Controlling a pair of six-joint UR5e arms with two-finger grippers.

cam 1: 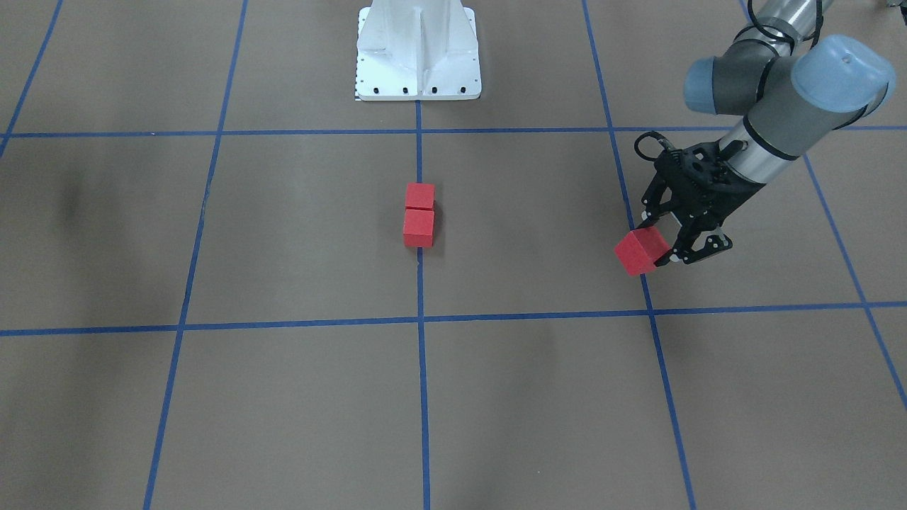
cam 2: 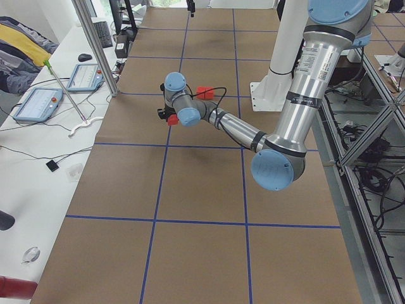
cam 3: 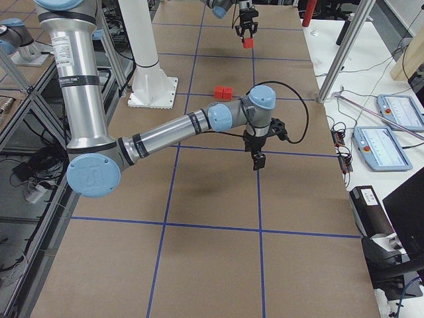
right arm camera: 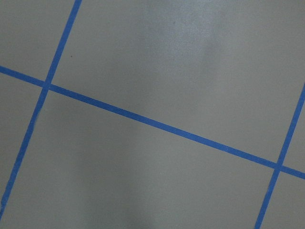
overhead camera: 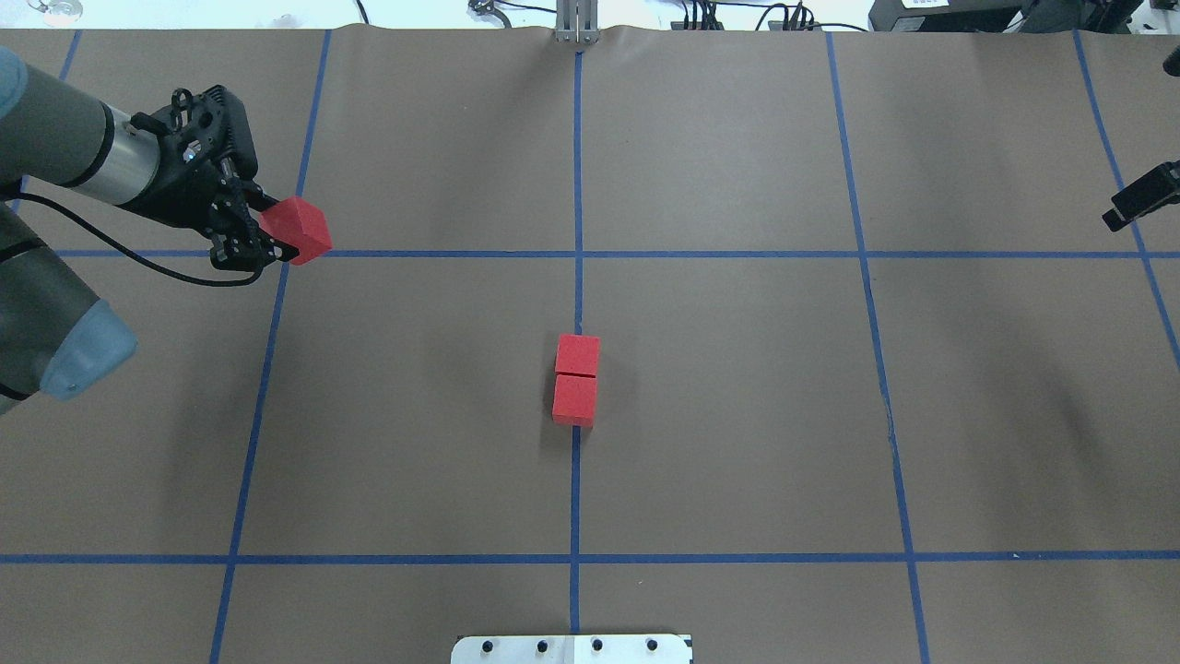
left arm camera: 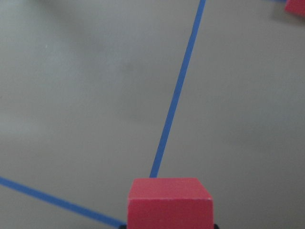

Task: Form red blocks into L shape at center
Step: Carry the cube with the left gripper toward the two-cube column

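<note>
Two red blocks (cam 1: pixel 419 214) lie touching end to end on the middle blue line at the center of the brown table (overhead camera: pixel 737 415); they also show in the overhead view (overhead camera: pixel 576 378). My left gripper (cam 1: pixel 657 249) is shut on the third red block (cam 1: pixel 641 251) and holds it tilted above the table, over a blue grid crossing on my left side (overhead camera: pixel 297 230). The left wrist view shows that block (left arm camera: pixel 170 202) at its bottom edge. My right gripper (cam 3: pixel 256 159) hangs over the table on my right; I cannot tell whether it is open or shut.
The white robot base (cam 1: pixel 418 57) stands at the table's near edge behind the two blocks. A metal post (cam 2: pixel 95 44) and tablets (cam 2: pixel 38 104) stand beyond the table's far edge.
</note>
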